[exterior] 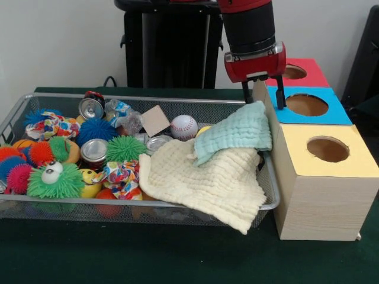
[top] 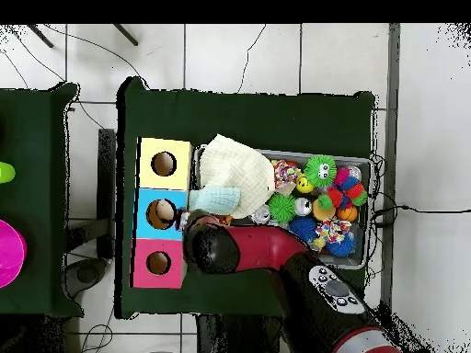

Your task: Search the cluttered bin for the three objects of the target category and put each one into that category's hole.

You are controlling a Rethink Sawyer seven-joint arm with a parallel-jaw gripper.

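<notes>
Two dark fingers [exterior: 280, 94] of the gripper [exterior: 262, 93] hang spread apart, holding nothing, over the bin's [exterior: 118, 100] end nearest the boxes, just above a mint cloth [exterior: 237, 130] lying on a cream cloth [exterior: 204, 180] (which droops over the rim). Beside it stands the blue-faced box [exterior: 311, 74] with its hole [exterior: 294, 71]; no soft toy animal can be made out
</notes>
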